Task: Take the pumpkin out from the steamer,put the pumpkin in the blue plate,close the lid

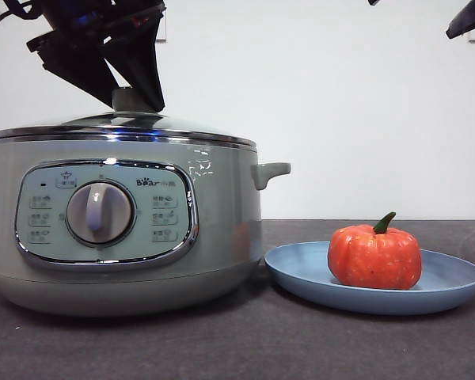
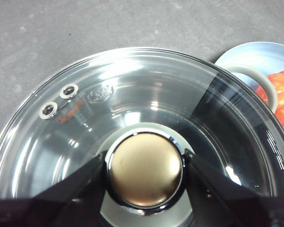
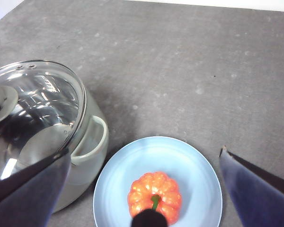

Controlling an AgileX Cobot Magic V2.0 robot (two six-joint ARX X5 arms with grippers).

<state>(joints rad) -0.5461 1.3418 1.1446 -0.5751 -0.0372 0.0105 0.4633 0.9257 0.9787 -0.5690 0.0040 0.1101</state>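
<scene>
The steamer (image 1: pixel 142 237) stands at the left with the glass lid (image 1: pixel 127 125) seated on its rim. My left gripper (image 1: pixel 134 99) reaches down from above, and in the left wrist view (image 2: pixel 144 156) its jaws press both sides of the lid's round knob (image 2: pixel 145 169). The pumpkin (image 1: pixel 374 257) sits upright on the blue plate (image 1: pixel 451 281), right of the steamer. My right gripper (image 3: pixel 146 151) hangs open and empty high above the plate (image 3: pixel 194 165) and the pumpkin (image 3: pixel 154 189). It shows only as a black tip at the front view's top right (image 1: pixel 467 17).
The dark grey table (image 3: pixel 189 61) stretches around the pot and the plate. The steamer's side handle (image 1: pixel 271 170) sticks out toward the plate, with a small gap between them. A white wall stands behind.
</scene>
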